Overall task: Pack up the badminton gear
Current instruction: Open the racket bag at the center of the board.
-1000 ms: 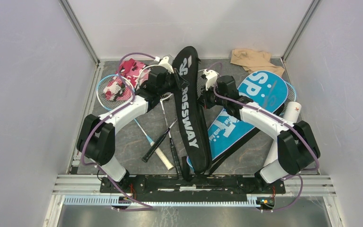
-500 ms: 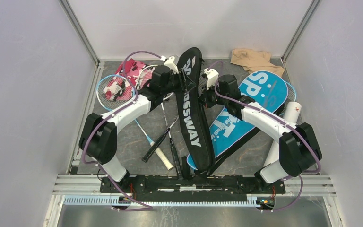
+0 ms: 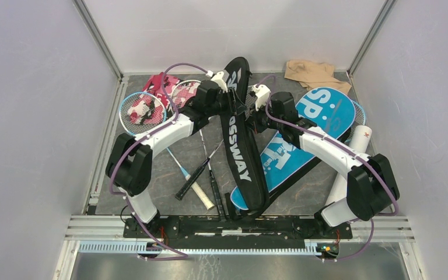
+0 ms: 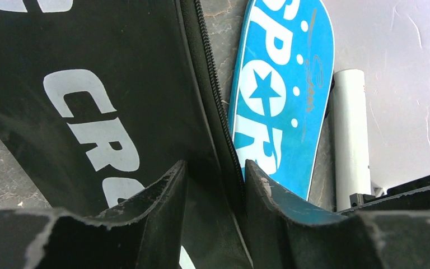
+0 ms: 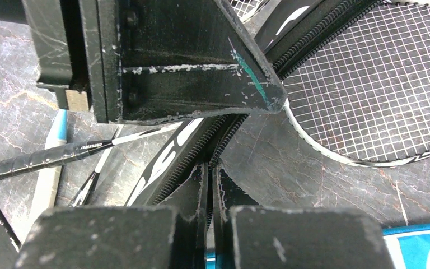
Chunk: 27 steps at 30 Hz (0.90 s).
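The black "CROSSWAY" cover (image 3: 237, 149) (image 4: 89, 84) runs from the back of the table to the front. My left gripper (image 3: 233, 103) (image 4: 215, 171) is open, its fingers straddling the cover's zipped edge near the head end. My right gripper (image 3: 248, 118) (image 5: 210, 171) is shut on the cover's zip edge (image 5: 224, 134) from the other side. A white-framed racket head (image 5: 369, 84) lies just beyond it. The blue "SPORT" cover (image 3: 306, 131) (image 4: 280, 95) lies right of the black one, and the white tube (image 3: 356, 146) (image 4: 350, 129) lies to its right. A blue-framed racket (image 3: 140, 111) and two dark rackets (image 3: 201, 169) lie at the left.
A pink camouflage cloth (image 3: 162, 86) lies at the back left under my left arm. A beige cloth (image 3: 315, 73) sits in the back right corner. Walls close the table (image 3: 163, 169) in on three sides. My left gripper's finger (image 5: 190, 61) fills the top of the right wrist view.
My left gripper has opened and shifted right along the black cover. The cover's head end has shifted slightly to the right. My right gripper stays shut on the zip edge.
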Tool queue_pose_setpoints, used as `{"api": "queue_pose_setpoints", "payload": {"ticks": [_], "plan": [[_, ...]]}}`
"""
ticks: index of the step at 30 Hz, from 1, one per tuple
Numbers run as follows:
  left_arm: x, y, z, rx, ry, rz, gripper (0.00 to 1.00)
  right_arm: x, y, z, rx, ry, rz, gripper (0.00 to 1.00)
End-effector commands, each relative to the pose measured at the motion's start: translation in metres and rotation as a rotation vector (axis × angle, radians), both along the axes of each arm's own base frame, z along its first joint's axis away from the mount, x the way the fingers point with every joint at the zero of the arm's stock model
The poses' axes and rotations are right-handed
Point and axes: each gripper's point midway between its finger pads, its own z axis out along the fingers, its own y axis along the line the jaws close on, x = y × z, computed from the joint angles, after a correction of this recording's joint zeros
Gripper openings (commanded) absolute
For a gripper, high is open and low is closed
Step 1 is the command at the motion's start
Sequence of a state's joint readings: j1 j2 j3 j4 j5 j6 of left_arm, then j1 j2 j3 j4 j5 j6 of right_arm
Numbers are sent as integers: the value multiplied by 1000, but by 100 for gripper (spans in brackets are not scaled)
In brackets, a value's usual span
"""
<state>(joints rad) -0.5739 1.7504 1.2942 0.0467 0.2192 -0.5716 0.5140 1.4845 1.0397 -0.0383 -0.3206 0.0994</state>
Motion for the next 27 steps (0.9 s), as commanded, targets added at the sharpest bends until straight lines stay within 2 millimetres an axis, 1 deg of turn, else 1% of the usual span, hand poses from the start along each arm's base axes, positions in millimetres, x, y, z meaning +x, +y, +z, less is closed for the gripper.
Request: {"api": "queue_pose_setpoints", "payload": {"ticks": [1, 7, 9, 13, 16, 21, 23, 27], "plan": [[3, -3, 18, -14, -53, -6, 45, 6, -4, 28, 13, -87, -9, 0], [-2, 0, 26, -35, -83, -23, 38, 7, -10, 24, -8, -87, -29, 0], [-3, 1, 27, -43, -85, -27, 32, 7, -12, 25, -8, -89, -32, 0], [-5, -1, 28, -62, -82, -50, 28, 7, -13, 26, -7, -92, -33, 0], [-6, -1, 29, -70, -79, -58, 19, 7, -15, 27, -10, -98, -37, 0], [-9, 0, 34, -124, -72, -85, 18, 6, -18, 26, -13, -102, -41, 0], [-10, 0, 34, -140, -66, -92, 13, 5, -18, 25, -13, -101, -41, 0], [-10, 0, 37, -149, -66, -97, 7, 6, -20, 26, -20, -108, -45, 0]]}}
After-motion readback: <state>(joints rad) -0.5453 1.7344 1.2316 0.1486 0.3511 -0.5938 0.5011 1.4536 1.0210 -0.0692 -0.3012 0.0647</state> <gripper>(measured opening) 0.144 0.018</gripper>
